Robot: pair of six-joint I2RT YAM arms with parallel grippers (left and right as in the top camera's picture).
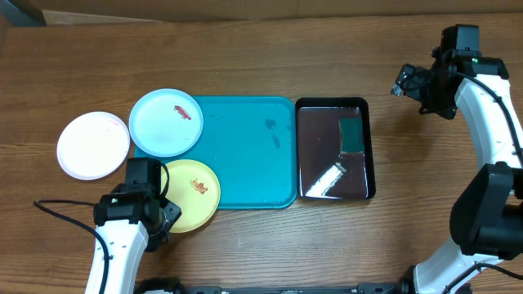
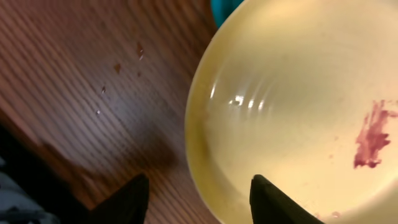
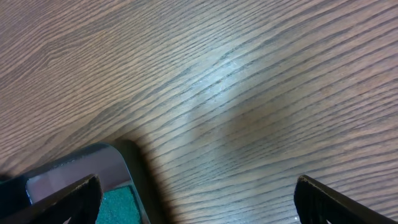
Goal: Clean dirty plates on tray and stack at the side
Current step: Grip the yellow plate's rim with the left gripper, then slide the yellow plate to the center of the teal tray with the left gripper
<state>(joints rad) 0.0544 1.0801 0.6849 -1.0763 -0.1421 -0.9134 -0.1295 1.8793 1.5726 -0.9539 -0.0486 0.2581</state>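
Observation:
The turquoise tray (image 1: 245, 155) lies mid-table. The light blue plate (image 1: 166, 122), with a red smear, overlaps the tray's upper left edge. The pale yellow plate (image 1: 193, 194), with a reddish smear, overlaps the tray's lower left corner; it also shows in the left wrist view (image 2: 292, 93). The white plate (image 1: 92, 145) lies on the table left of the tray. My left gripper (image 1: 163, 214) (image 2: 199, 202) is open and straddles the yellow plate's left rim, one finger over the plate and one over the table. My right gripper (image 1: 406, 82) (image 3: 199, 199) is wide open and empty above bare wood.
A glossy dark tray (image 1: 333, 184) lies against the turquoise tray's right side, with a green sponge (image 1: 352, 135) inside. Its corner (image 3: 81, 165) and the sponge (image 3: 118, 205) show in the right wrist view. A cable (image 1: 57, 214) trails at the front left.

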